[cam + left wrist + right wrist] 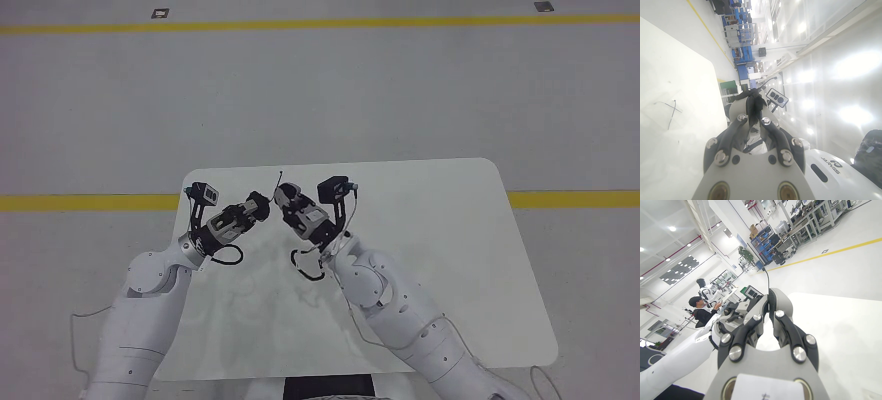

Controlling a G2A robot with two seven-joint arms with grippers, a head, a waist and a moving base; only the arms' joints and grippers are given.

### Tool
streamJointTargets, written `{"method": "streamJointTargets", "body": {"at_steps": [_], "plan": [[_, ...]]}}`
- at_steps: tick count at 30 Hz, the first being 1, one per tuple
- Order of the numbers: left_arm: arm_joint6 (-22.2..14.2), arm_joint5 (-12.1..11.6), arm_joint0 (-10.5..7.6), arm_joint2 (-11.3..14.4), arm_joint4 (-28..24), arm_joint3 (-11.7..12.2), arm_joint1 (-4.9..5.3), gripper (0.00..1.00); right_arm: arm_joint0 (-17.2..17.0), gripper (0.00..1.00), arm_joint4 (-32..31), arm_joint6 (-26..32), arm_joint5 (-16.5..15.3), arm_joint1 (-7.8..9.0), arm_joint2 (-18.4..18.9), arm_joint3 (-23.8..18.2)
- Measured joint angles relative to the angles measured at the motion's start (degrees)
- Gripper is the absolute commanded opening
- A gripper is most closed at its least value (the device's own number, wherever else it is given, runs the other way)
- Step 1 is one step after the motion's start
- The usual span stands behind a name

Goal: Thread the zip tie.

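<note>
Two spare ties point(672, 110) lie crossed on the table point(480, 260), well below and apart from the right gripper point(769, 298). Not in play.

Right gripper is up off the table, fingers pressed together, pinching the zip tie point(768, 279). The tie comes straight out of its fingertips and roughly continues the finger line, so its long axis points up and away from the robot, with a slight bend. The head point(763, 269) is at the free far end, well clear of the right gripper's pads.

Left gripper point(753, 98) sits tip to tip with the right gripper, just beside it. Its fingers are also closed. I can't tell whether they have the tie's other end or are only closed next to it, because the black finger covers hide the contact.

What the next move turns on, as I read it:
- The head hangs beyond the right gripper's tips, on the far side.
- The tail is somewhere in the pinch zone between the two grippers, hidden.
- The left arm is the one facing the free length. It probably has to bring the tail round to the head, or the head back to the tail.
- The strap is thin and springy, so expect it to flick if either pinch slackens.
</note>
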Motion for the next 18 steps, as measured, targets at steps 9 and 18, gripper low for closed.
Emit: {"method": "streamJointTargets", "body": {"at_steps": [9,18], "plan": [[0.0,0.0,0.0,0.0,0.0,0.0,0.0,0.0,-0.15,0.0,-0.33,1.07,0.05,-0.13,-0.32,0.31],[0.0,0.0,0.0,0.0,0.0,0.0,0.0,0.0,-0.19,0.0,-0.68,1.18,0.37,-0.23,-0.15,0.5]]}}
